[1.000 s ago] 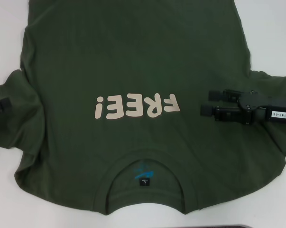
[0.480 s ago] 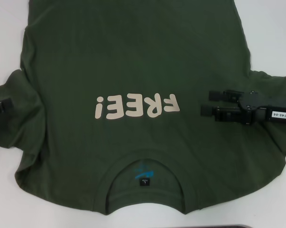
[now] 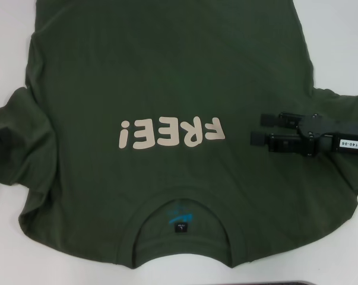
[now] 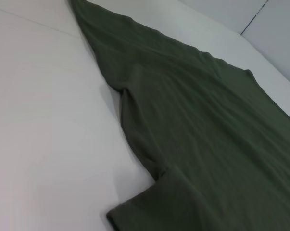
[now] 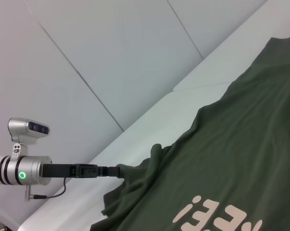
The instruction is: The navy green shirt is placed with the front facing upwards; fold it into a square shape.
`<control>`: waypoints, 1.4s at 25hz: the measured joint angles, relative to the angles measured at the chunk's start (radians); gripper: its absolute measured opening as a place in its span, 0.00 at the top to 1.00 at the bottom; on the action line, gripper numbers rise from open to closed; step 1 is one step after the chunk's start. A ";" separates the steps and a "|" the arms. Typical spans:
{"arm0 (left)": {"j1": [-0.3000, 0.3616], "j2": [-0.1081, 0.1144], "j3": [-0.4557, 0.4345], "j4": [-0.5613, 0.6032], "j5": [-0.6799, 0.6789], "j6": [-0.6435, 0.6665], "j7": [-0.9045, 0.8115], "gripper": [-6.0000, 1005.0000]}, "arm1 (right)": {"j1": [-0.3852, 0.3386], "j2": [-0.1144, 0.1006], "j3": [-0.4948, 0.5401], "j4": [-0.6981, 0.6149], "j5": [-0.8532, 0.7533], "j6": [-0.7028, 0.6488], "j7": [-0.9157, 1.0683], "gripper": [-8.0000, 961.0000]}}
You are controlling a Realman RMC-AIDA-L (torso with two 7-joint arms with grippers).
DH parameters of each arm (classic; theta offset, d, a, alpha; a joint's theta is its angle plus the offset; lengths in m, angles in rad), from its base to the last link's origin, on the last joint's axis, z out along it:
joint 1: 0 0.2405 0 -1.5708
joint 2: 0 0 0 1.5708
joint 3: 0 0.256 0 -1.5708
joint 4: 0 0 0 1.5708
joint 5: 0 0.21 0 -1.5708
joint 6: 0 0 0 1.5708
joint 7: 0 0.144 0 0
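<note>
Shirt (image 3: 167, 89) hem cut off; right end effector (image 3: 257, 129) spread above it, left end effector's (image 5: 119, 169) grip unclear

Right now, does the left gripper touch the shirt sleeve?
Touching. In the right wrist view, the left gripper meets the bunched sleeve of the navy green shirt, no gap.

Lab-like test cell: white table (image 3: 345, 47), plain panelled wall (image 5: 111, 57).

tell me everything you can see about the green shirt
The navy green shirt is dark olive, soft cotton-like cloth, spread front up on the white table, collar nearest the robot. Cream FREE! lettering crosses the chest; a small dark neck label sits inside the ribbed collar. The right gripper is over its right side.
</note>
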 joint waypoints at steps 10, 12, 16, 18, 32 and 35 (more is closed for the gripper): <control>-0.004 0.000 -0.010 0.000 -0.007 0.013 -0.001 0.74 | 0.000 -0.001 0.000 -0.001 0.000 -0.004 0.000 0.07; -0.006 0.000 -0.014 0.000 -0.012 0.025 -0.007 0.78 | 0.000 -0.002 0.000 -0.001 0.000 -0.004 0.000 0.07; -0.018 -0.004 -0.042 0.000 -0.014 0.068 -0.014 0.87 | -0.001 -0.002 0.000 0.000 0.000 -0.004 0.000 0.07; -0.024 -0.007 -0.059 -0.001 -0.014 0.094 -0.018 0.91 | -0.003 -0.002 0.000 0.001 0.000 -0.004 0.000 0.07; -0.071 -0.043 -0.079 -0.003 -0.030 0.179 -0.106 0.99 | -0.011 0.002 0.008 0.001 0.000 -0.005 -0.008 0.07; -0.081 -0.053 -0.080 -0.003 -0.031 0.187 -0.117 0.99 | -0.013 0.002 0.008 0.002 0.000 -0.005 -0.009 0.07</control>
